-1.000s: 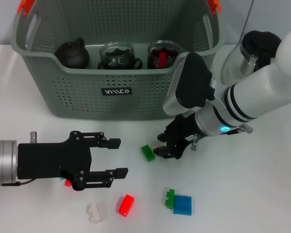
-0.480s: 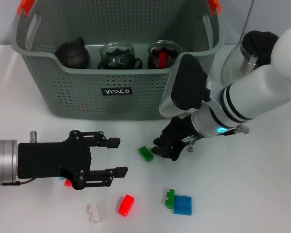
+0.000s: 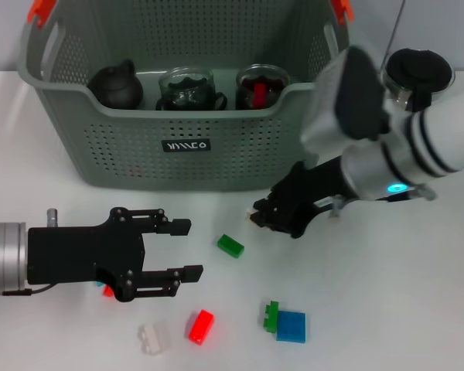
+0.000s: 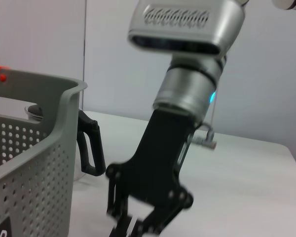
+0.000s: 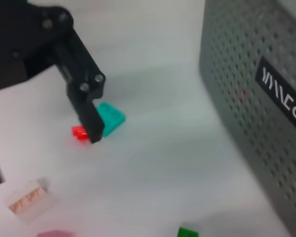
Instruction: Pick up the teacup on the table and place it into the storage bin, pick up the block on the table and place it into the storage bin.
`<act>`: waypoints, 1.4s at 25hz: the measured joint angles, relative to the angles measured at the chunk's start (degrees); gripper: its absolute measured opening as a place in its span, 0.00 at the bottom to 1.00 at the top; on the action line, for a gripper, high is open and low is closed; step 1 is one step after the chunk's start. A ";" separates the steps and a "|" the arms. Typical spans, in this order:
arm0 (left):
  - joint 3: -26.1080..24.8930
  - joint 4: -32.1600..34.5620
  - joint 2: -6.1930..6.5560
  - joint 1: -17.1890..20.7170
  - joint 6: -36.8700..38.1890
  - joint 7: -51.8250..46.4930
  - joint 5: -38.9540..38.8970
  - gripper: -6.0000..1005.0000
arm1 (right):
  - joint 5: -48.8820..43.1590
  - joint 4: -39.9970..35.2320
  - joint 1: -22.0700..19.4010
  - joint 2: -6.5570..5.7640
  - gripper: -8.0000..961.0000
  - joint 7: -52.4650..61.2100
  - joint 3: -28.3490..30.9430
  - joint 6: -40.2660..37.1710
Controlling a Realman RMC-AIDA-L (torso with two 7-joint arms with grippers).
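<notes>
Small red block [image 3: 107,291] mostly hidden under left gripper [image 3: 187,249].

At the back of your table [image 3: 417,309] stood the storage bin [image 3: 139,154], with a teapot [image 3: 116,85] and two glass cups [image 3: 187,89] side by side inside it. In front of the bin lay scattered blocks [image 3: 230,245]. Your left gripper [image 3: 187,249] sat to the left among them, and your right gripper [image 3: 261,216] hung just before the bin's right end, with a kettle [image 3: 414,77] behind it
</notes>
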 joint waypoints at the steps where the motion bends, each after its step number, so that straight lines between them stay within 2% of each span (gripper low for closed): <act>1: -0.01 0.00 0.00 -0.01 -0.06 0.00 -0.01 0.67 | -0.33 -1.83 -0.91 -0.02 0.16 0.00 1.51 -2.49; 4: -0.02 -0.03 0.07 -0.03 -0.30 -0.02 -0.04 0.67 | -0.49 -7.26 -3.40 -0.09 0.16 -0.26 6.63 -10.33; 6: -0.06 0.02 0.10 -0.03 -0.35 -0.03 -0.06 0.67 | 0.82 -13.36 -5.30 -0.05 0.16 -0.44 12.73 -20.01; 7: -0.19 0.05 0.09 -0.01 -0.36 -0.04 -0.07 0.67 | 0.82 -13.36 -5.30 -0.05 0.16 -0.44 12.73 -20.01; 9: -0.39 0.05 0.09 0.01 -0.38 -0.04 -0.07 0.67 | 3.85 -17.86 -5.69 -0.04 0.16 -0.29 17.94 -26.90; 13: -0.85 0.23 0.12 0.01 -0.31 -0.05 -0.06 0.67 | 12.66 -22.18 -2.96 -0.54 0.15 1.75 28.42 -36.77; 15: -0.94 0.27 0.17 -0.06 -0.23 -0.04 -0.05 0.67 | 18.76 -21.87 -0.10 -1.56 0.15 4.37 34.17 -39.95; 16: -0.95 0.29 0.17 -0.08 -0.20 -0.04 -0.06 0.67 | 22.00 -21.29 1.50 -2.47 0.15 5.81 37.05 -40.60; 19: -0.98 0.27 0.18 -0.30 -0.30 0.08 -0.08 0.67 | 26.20 -18.30 5.76 -5.72 0.15 9.38 41.46 -37.12; 20: -0.97 0.26 0.18 -0.36 -0.33 0.12 -0.08 0.67 | 25.85 -16.85 7.11 -7.14 0.15 10.28 41.80 -34.16; 22: -0.98 0.26 0.18 -0.48 -0.33 0.17 -0.08 0.67 | 23.29 -14.06 9.23 -9.16 0.15 10.93 41.00 -28.68; 24: -0.98 0.27 0.18 -0.61 -0.30 0.18 -0.08 0.67 | 18.55 -10.77 11.46 -10.47 0.15 10.76 39.75 -23.17; 27: -1.00 0.20 0.18 -0.79 -0.20 0.19 -0.08 0.67 | 10.51 -5.95 14.73 -10.83 0.15 9.42 38.07 -16.31; 30: -0.99 0.03 0.18 -0.99 -0.21 0.20 -0.08 0.67 | 2.66 -2.39 17.41 -9.93 0.15 7.82 36.21 -10.99; 35: -0.98 0.05 0.18 -1.05 -0.15 0.06 -0.07 0.67 | -3.23 -0.79 18.84 -8.35 0.16 7.44 33.88 -6.01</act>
